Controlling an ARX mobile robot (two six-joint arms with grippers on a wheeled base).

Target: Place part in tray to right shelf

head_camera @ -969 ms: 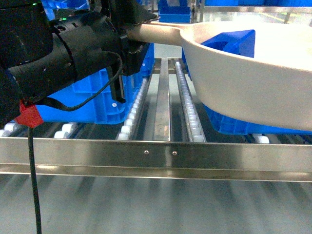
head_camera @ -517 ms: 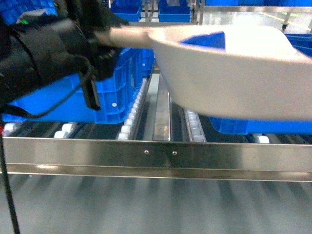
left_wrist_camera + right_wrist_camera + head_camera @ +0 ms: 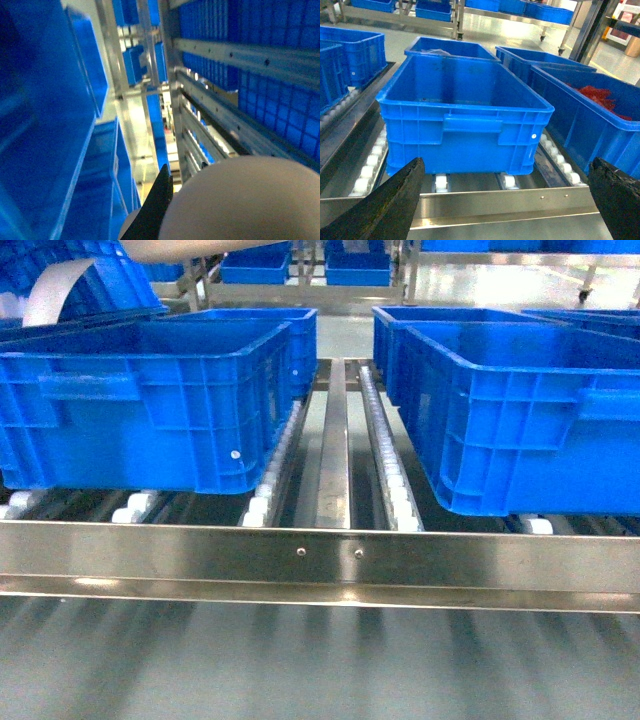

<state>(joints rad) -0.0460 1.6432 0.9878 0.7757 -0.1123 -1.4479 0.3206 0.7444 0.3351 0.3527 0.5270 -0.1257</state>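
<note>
Tray [image 3: 240, 200] against left end effector [image 3: 155, 210], grip unclear | right end effector [image 3: 505, 200] fingers wide apart, empty

Two blue crates [image 3: 160, 400] sit on the right shelf [image 3: 320, 555] — tray [image 3: 190, 248] edge just visible above.

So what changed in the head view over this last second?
The left arm lifted the pale beige-pink plastic scoop tray up and leftward, out of the foreground; only a sliver of it shows at the top edge, and the arm is gone from the head view. The left wrist view shows the tray close against its camera. The blue ribbed crates and the stainless-steel roller shelf stayed put.
</note>
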